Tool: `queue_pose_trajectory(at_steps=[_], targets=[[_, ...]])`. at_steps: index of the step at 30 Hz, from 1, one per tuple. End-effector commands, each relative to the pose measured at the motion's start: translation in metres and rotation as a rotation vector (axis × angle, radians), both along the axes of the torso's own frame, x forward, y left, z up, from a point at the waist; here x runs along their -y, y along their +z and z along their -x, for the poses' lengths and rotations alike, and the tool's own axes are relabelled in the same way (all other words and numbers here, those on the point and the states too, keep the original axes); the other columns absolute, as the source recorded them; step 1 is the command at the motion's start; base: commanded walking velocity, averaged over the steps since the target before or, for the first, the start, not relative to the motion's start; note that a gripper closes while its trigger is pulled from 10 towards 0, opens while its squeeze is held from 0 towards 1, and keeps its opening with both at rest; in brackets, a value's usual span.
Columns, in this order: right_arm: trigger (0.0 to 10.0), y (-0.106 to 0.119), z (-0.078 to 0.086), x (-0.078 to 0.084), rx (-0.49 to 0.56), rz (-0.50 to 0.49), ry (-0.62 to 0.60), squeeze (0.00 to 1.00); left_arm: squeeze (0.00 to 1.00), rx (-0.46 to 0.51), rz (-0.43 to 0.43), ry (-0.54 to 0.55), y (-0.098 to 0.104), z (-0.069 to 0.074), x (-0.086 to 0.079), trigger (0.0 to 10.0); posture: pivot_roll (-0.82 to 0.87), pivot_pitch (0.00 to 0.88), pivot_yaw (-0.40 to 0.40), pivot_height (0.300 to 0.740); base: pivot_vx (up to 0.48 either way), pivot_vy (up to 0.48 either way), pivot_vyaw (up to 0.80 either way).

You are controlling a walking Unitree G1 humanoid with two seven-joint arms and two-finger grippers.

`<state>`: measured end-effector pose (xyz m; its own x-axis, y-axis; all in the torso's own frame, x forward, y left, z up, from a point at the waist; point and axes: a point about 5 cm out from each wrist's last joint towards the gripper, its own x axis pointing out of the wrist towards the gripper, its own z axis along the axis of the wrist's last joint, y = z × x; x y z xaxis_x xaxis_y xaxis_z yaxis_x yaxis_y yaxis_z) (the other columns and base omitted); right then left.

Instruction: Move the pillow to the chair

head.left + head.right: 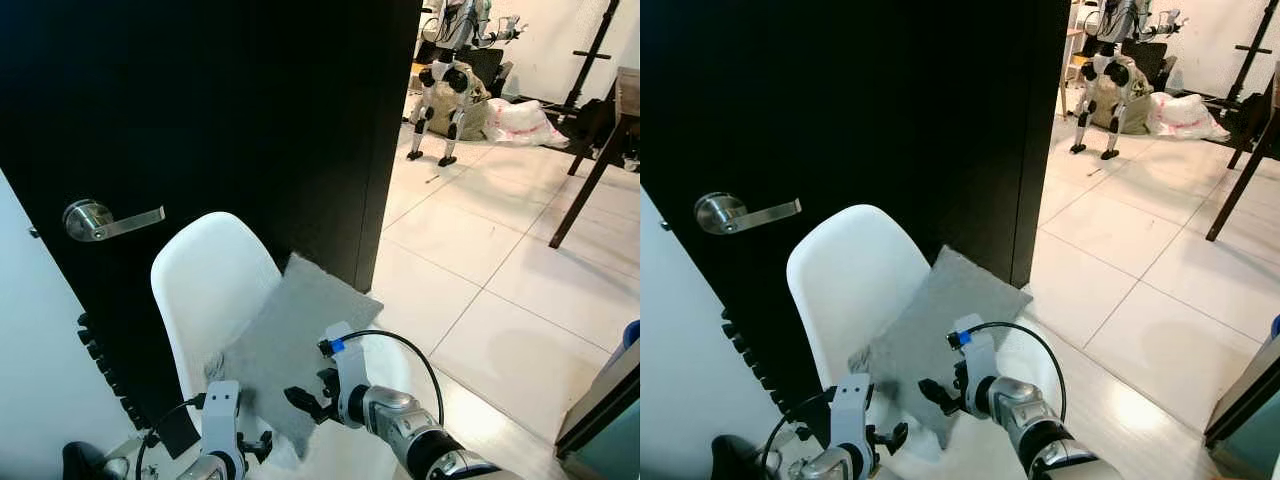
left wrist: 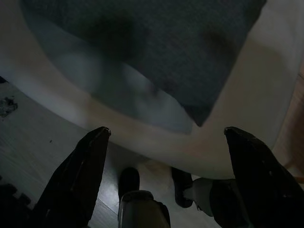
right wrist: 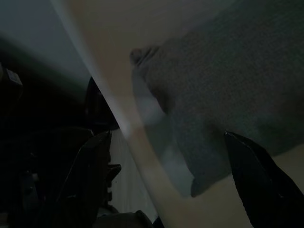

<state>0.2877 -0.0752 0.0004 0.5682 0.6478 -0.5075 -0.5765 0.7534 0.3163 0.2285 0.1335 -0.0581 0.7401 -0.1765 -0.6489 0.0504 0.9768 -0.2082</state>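
A grey square pillow [image 1: 290, 340] lies on the seat of a white shell chair [image 1: 205, 290], leaning against its backrest. My right gripper [image 1: 308, 400] hovers open at the pillow's near corner, with nothing between its fingers. My left gripper [image 1: 255, 447] stands open low at the chair's front edge, just short of the pillow. In the left wrist view the pillow [image 2: 156, 52] and the chair rim [image 2: 237, 95] fill the frame beyond the spread fingers [image 2: 78, 171]. The right wrist view shows the pillow [image 3: 228, 95] on the seat.
A black door [image 1: 220, 120] with a silver lever handle [image 1: 100, 220] stands right behind the chair. Beyond it stretches a white tiled floor [image 1: 480, 250] with another humanoid robot [image 1: 445, 90], a plastic bag [image 1: 520, 120] and a dark table leg [image 1: 590, 180].
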Motion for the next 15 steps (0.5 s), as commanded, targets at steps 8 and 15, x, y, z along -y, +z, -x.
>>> queue_pose_trajectory(at_steps=[8,15], targets=[[10.0,-0.0023,0.0014,0.0023,-0.023,-0.024,-0.039,0.00,0.00,0.024,-0.027,-0.025,0.0036,-0.0051,-0.0017,10.0,0.03,0.000,-0.016,0.616,0.000,0.000,0.00],[10.0,-0.0008,-0.0027,0.0095,0.001,-0.018,-0.106,0.00,0.00,0.036,-0.033,-0.025,0.0054,-0.0076,-0.0018,10.0,0.03,0.000,-0.014,0.591,0.000,0.000,0.00]])
